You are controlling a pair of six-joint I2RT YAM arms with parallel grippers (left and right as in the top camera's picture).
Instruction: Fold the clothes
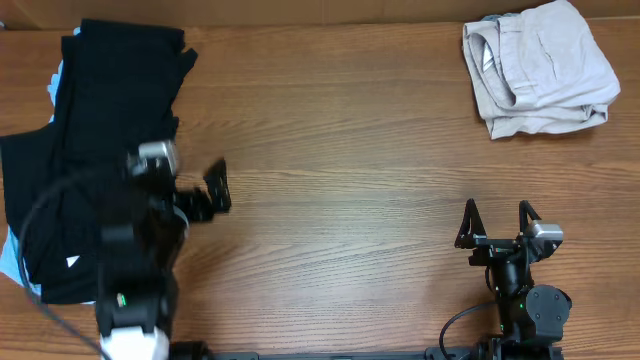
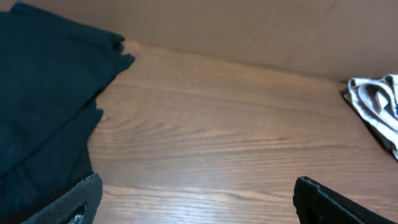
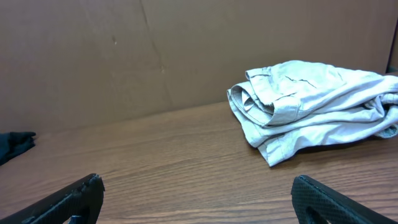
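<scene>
Both of your grippers are standing released and empty over the worktop.

You are holding the left gripper wide open at the inner edge of the black garments. These are lying spread along the left edge up to the far left corner, with light blue cloth peeking out beneath. One finger is hanging over the black fabric, but you are high above it, not lining up a pinch there. Your right gripper is sitting by the near edge on the right, jaws apart, facing the beige shorts. These are lying bundled in the far right corner, well apart from it, seemingly set aside.
</scene>
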